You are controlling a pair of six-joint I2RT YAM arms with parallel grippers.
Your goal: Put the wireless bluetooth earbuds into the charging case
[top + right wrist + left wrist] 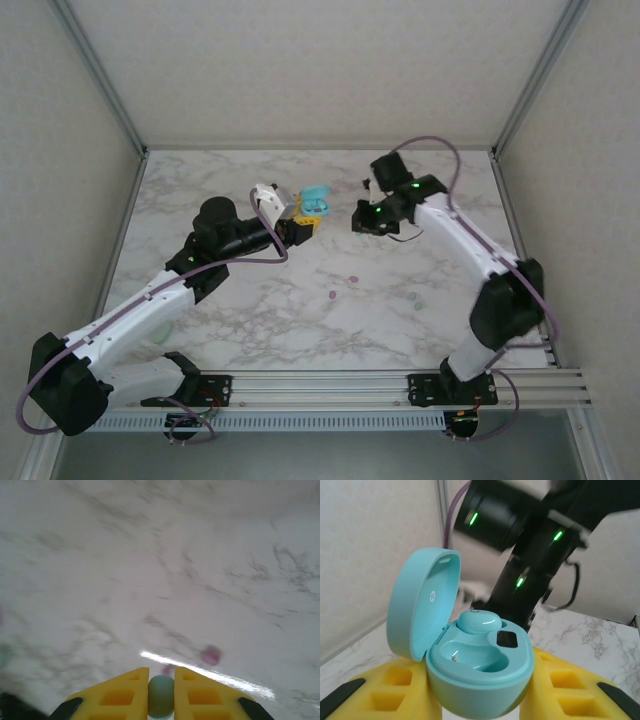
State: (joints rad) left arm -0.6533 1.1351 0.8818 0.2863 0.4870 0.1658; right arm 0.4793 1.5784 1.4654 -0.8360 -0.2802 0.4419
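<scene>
From above, mid-frame, my left gripper [303, 224] clamps the open charging case [316, 202]; loose earbuds [352, 279] lie lower on the marble table [250, 310]. Left wrist: a teal bud [479, 621] is seated beside an empty well [470, 657]. Right wrist, bottom centre: my right gripper [161, 692] pinches a greenish bud [161, 702], probably light, hard and slick, so best held by its sides.

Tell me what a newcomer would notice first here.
The open teal case, clamped between the left gripper's yellow fingers, with one teal earbud seated inside. Then the right gripper, shut on a small greenish earbud over the marble table, where a pink earbud lies.
</scene>
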